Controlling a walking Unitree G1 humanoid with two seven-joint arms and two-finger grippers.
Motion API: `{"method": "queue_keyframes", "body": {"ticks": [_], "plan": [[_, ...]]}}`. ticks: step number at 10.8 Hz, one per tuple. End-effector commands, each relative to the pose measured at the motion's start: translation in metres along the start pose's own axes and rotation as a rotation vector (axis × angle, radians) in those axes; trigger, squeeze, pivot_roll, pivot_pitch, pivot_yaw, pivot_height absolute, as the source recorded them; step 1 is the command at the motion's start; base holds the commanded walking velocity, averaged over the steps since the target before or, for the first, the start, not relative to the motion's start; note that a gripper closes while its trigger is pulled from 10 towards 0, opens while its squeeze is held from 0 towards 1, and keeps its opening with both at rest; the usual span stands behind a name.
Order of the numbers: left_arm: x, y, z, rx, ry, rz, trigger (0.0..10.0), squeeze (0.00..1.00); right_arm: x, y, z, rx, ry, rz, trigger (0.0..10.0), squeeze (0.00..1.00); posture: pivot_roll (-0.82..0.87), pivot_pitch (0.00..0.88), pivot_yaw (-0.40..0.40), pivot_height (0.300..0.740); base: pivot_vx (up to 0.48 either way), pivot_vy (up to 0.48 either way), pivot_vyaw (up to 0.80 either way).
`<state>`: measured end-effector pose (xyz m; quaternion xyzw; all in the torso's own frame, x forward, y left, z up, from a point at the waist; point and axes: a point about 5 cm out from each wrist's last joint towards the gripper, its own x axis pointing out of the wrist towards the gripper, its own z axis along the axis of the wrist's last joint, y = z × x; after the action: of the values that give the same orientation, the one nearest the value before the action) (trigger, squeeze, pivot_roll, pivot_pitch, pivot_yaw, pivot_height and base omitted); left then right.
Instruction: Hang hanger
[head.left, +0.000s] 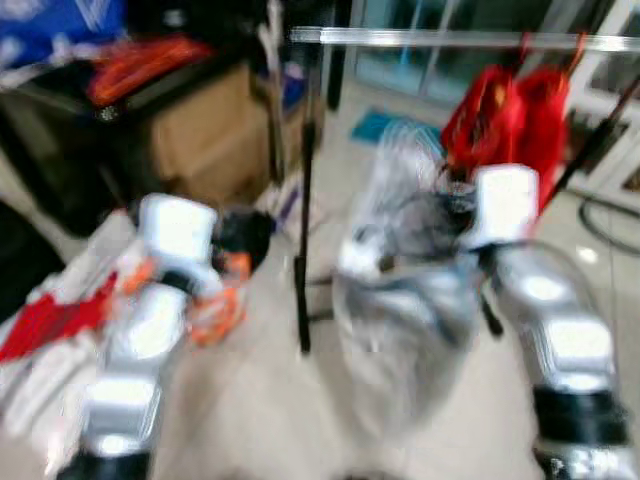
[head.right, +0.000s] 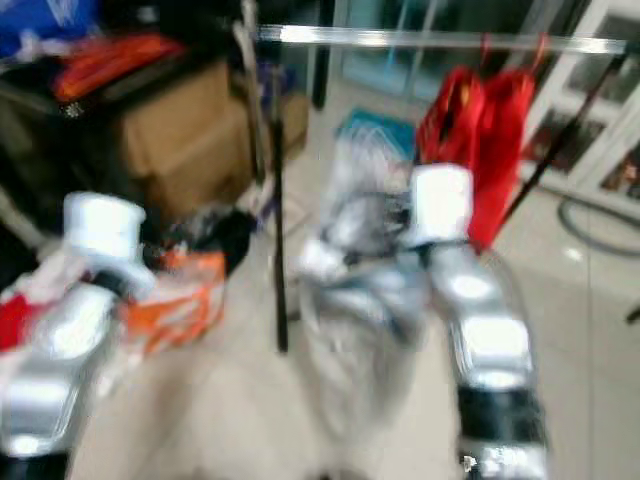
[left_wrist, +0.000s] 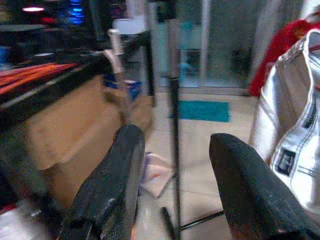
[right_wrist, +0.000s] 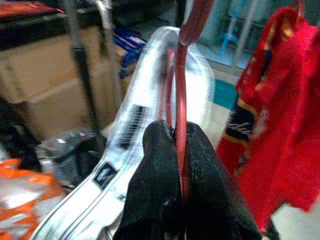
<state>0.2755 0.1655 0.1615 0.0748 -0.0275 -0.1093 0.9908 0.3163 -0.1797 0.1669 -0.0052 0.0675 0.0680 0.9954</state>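
The rail (head.left: 460, 39) is bare between the black upright pole (head.left: 304, 230) and the red garments (head.left: 505, 120) hanging near its right end. Cardboard boxes (head.left: 205, 135) and a dark table (left_wrist: 45, 95) stand to the left of the pole. The pale floor (head.left: 260, 400) under the rail is open.

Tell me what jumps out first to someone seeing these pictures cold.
The right gripper, raised in front of the robot, is pinched on a red hanger carrying a silvery white jacket. Beyond it, a horizontal clothes rail crosses the top of the head views, with red garments already hanging at its right end. The left gripper is open, facing the rack's black upright pole and a cardboard box.
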Motion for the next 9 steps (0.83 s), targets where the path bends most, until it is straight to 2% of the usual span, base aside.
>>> {"method": "queue_keyframes", "body": {"ticks": [1,4,5,6,9], "plan": [[-0.002,0.009,0.003,0.017,-0.006,0.024,10.0,0.0,0.004,0.011,0.018,-0.021,-0.073,0.064,10.0,0.0,0.05,0.088,-0.045,0.74,0.48,0.0,0.0],[-0.003,0.011,0.005,0.008,-0.012,0.031,10.0,0.0,0.012,0.013,0.029,-0.026,-0.096,0.097,10.0,0.0,0.07,0.073,-0.046,0.74,0.48,0.0,0.0],[-0.006,0.007,0.004,-0.038,-0.015,0.035,10.0,0.0,0.011,0.015,0.029,-0.014,-0.106,0.102,10.0,0.0,0.07,0.062,-0.037,0.74,0.48,0.0,0.0],[-0.009,-0.004,0.004,-0.108,-0.04,0.035,10.0,0.0,0.007,0.017,0.023,0.03,-0.116,0.097,10.0,0.0,0.08,0.049,-0.032,0.74,0.48,0.0,0.0],[-0.006,-0.008,0.003,-0.108,-0.034,0.025,10.0,0.0,0.006,0.012,0.016,0.059,-0.122,0.058,10.0,0.0,0.09,0.021,-0.001,0.74,0.466,0.0,0.0]]}}
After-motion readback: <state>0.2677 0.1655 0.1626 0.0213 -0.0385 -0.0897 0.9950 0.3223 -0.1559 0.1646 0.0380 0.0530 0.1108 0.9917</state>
